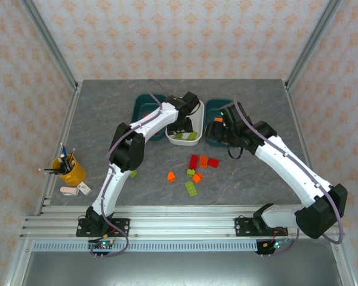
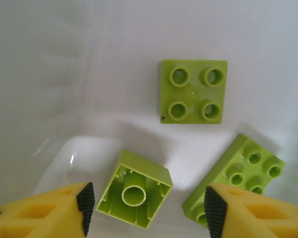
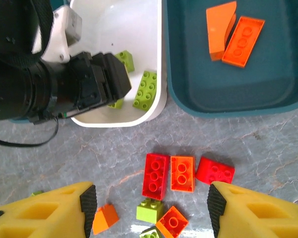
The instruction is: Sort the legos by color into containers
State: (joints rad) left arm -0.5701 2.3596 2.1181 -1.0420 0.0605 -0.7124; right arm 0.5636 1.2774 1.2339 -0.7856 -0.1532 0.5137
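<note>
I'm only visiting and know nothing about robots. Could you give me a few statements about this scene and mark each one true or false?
1. The white tub holds green bricks. True.
2. The teal tub on the right holds green bricks too. False: it holds two orange pieces.
3. The left gripper is clamped on a brick. False: its jaws stand open, and an upside-down green brick lies loose between them in the white tub.
4. On the table lie red bricks. True.
5. The right gripper carries an orange brick. False: it is open and empty, above the loose bricks on the table.
</note>
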